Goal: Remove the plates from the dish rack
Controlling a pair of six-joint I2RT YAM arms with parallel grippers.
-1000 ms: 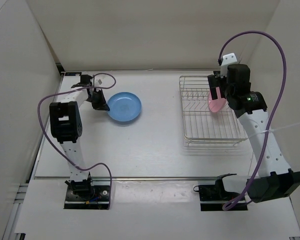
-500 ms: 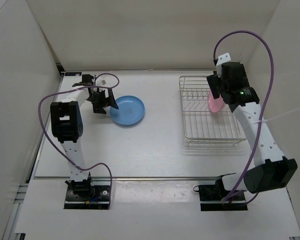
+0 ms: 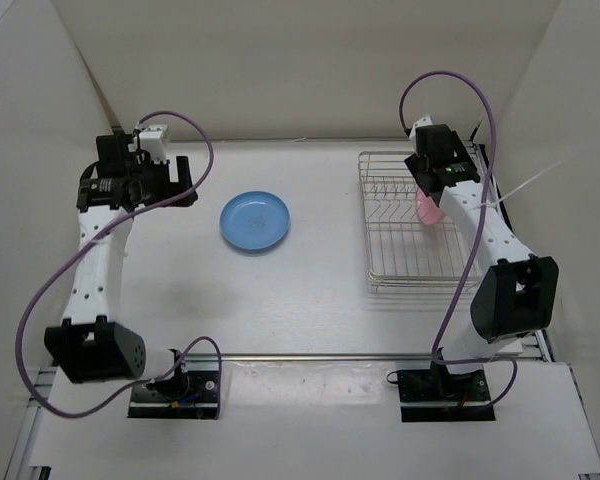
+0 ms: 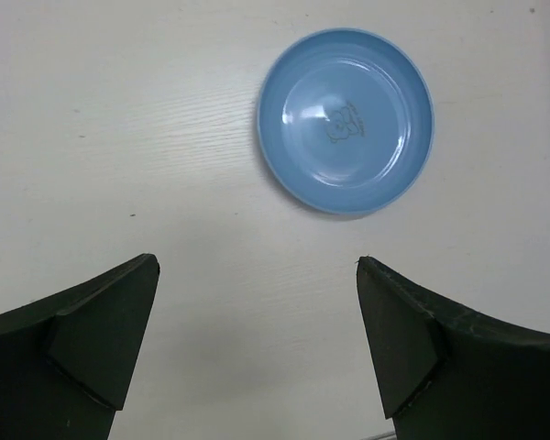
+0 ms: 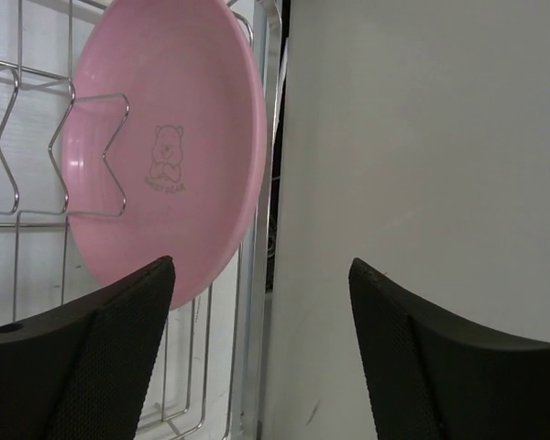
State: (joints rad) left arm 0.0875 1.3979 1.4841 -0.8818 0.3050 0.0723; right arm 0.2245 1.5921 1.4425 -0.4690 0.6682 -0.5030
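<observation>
The pink plate (image 5: 165, 147) stands on edge in the rack (image 3: 420, 285), just left of the gap between the right jaws in the wrist view. These jaws are spread and empty, and by far the nearer to it. The blue plate (image 4: 346, 119) lies flat on the table (image 3: 310, 320), ahead of the left jaws, also spread.

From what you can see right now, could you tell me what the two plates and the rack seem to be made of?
Blue plate: likely plastic, glossy, soft highlights. Pink plate: likely plastic too, smooth sheen, printed bear. Rack: thin metal wire, silvery, shiny.
</observation>
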